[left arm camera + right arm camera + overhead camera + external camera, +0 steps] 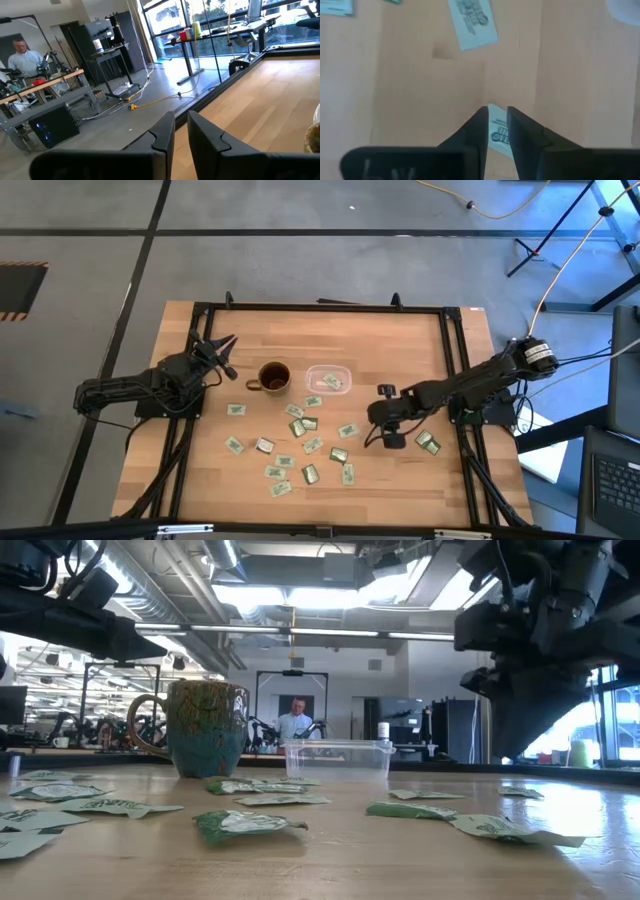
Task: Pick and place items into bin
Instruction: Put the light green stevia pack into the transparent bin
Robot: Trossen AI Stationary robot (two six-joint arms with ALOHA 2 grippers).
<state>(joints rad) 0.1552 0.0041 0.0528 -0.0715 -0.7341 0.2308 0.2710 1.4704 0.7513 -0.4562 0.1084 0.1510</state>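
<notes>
Packets: about eighteen on the table, one or two more in the bin, none in the right gripper's fingers. Bin: one. Mug: one. Robot arms: two. Person: one.
</notes>
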